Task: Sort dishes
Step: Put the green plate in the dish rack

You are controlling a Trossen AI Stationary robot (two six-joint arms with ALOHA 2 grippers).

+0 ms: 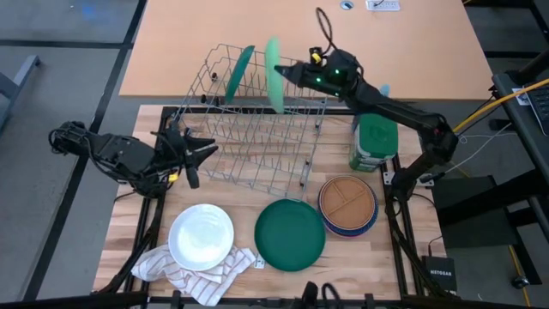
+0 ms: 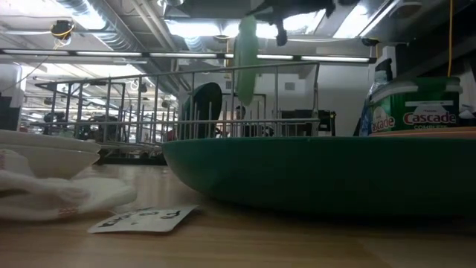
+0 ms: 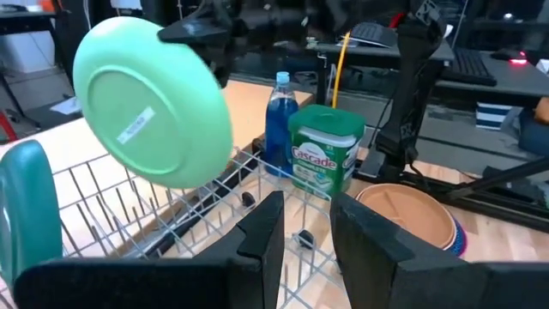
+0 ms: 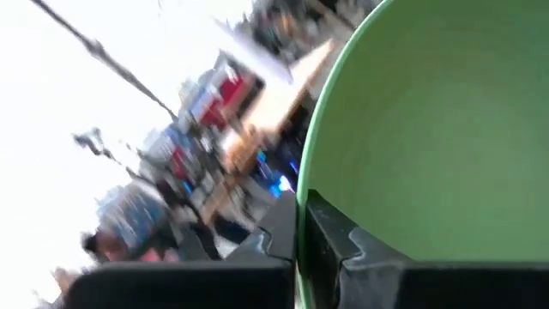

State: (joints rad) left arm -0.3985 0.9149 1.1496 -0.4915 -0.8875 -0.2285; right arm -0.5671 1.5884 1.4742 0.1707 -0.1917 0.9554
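- High view: the right gripper reaches over the far side of the wire dish rack, its fingers pinched on the upper rim of a light green plate that stands on edge above the rack.
- Just to that gripper's left, a dark green plate stands upright in the rack's far row.
- The left gripper waits at the rack's left side, holding nothing, its fingers slightly apart and pointing toward the wires.
- On the near side of the left gripper lie a white plate resting on a striped cloth, a dark green bowl, and a tan-brown divided plate stacked on a blue dish.
- A green-lidded container stands below the right arm, beside the rack's right end.
- Low view: the light green plate hangs edge-on from the right gripper above the rack; the dark green plate sits lower, inside the wires; the dark green bowl fills the foreground.
- Left wrist view: the left gripper has its two fingers parted with empty space between them; ahead of it, the light green plate shows its underside, tilted over the rack.
- Right wrist view: the right gripper has its fingers closed tight on the light green plate at its rim.
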